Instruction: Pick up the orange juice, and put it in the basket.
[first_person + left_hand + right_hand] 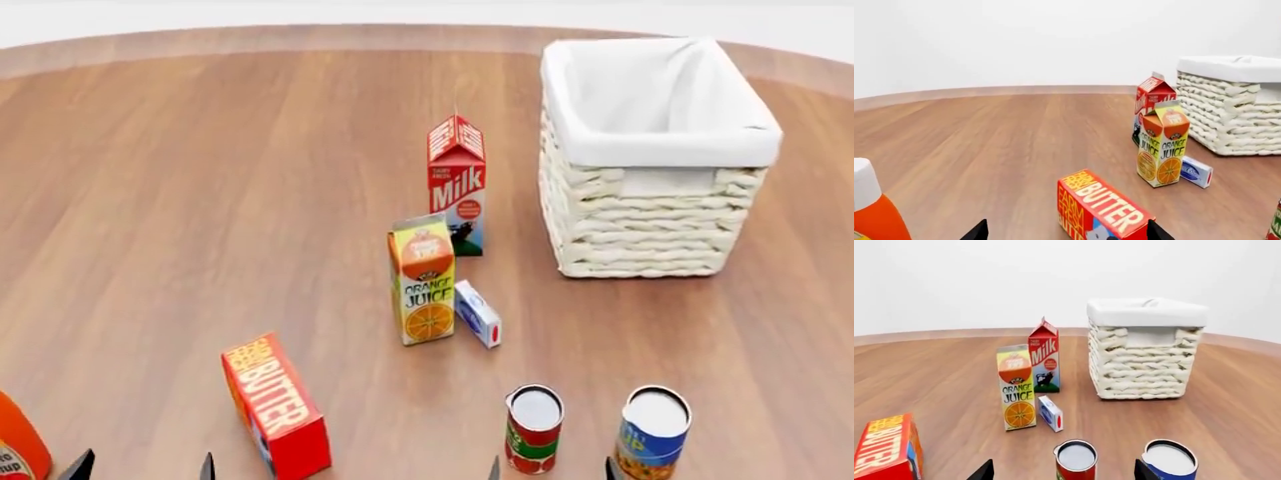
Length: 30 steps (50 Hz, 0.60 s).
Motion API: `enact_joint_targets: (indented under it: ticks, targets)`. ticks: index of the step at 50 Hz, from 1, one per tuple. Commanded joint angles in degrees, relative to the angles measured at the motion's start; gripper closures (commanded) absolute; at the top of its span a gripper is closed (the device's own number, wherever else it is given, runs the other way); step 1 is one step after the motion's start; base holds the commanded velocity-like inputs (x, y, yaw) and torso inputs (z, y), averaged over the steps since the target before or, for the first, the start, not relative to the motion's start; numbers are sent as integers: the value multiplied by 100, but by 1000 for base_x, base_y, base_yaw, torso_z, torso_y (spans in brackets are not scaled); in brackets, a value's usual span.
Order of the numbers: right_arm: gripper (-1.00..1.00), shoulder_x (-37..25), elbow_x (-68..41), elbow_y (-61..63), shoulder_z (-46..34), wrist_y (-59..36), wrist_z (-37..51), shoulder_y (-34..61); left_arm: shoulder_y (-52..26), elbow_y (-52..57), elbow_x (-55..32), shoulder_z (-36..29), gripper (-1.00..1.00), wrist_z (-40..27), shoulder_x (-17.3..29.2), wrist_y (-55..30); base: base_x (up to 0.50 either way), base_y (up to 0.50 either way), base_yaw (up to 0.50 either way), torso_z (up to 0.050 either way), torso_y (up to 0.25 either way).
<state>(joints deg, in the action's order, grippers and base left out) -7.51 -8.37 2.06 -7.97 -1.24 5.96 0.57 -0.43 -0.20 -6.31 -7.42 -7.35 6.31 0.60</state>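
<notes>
The orange juice carton stands upright mid-table; it also shows in the left wrist view and the right wrist view. The white wicker basket with a cloth liner stands behind and to its right, also in the left wrist view and the right wrist view. My left gripper is open at the near left edge, its fingertips wide apart, the butter box between them in view. My right gripper is open at the near edge, fingertips wide apart around the view of a red can.
A Milk carton stands behind the juice. A small white-blue box lies beside the juice. A red butter box, a red can, a blue can and an orange bottle stand near the front edge.
</notes>
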Motion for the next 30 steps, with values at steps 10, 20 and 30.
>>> enact_joint_targets:
  ticks: [10, 20, 30]
  targets:
    - [-100, -68, -76, -86, -96, 56, 89, 17, -14, -6, -97, -117, -100, -114, 97, 19, 222, 0, 0, 0, 0]
    - [-100, -112, -111, -139, -137, 112, 103, 16, -20, -9, -137, -165, -100, -160, 137, 28, 223, 0, 0, 0, 0]
    - [-100, -134, -139, -185, -181, 153, 133, 34, -26, -12, -174, -210, -100, -203, 173, 37, 222, 0, 0, 0, 0]
